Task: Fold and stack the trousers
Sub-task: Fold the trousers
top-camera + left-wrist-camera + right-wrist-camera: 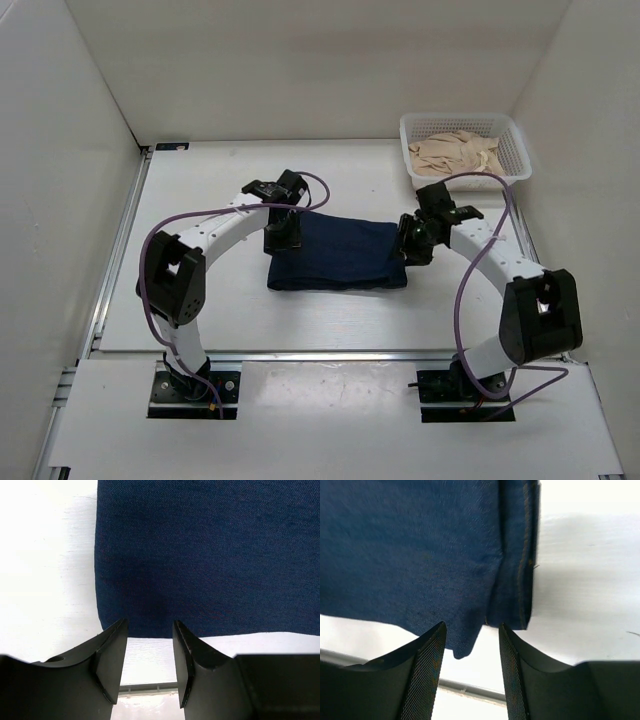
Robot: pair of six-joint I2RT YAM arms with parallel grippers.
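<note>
Lying folded into a compact dark-blue rectangle at the centre of the top view, the trousers (335, 252) rest flat on the white surface (200, 310). The left fingers (112, 650) are at their upper-left edge and the right fingers (427, 670) at their right edge. Both pairs stand about half parted with nothing between them. The left wrist view shows bare surface in the gap and the cloth's folded edge just past the tips. The right wrist view, somewhat blurred, shows a stitched hem and a loose corner of denim close to the gap. The fold looks largely done, so the main risk from here is undoing it. A finger drawing away could catch that corner or the hem and drag the top layer open, and a close on only one layer would peel the bundle apart when moved. The white basket (455, 117) of tan cloth (455, 152) at upper right sits near the right arm and could be knocked.
</note>
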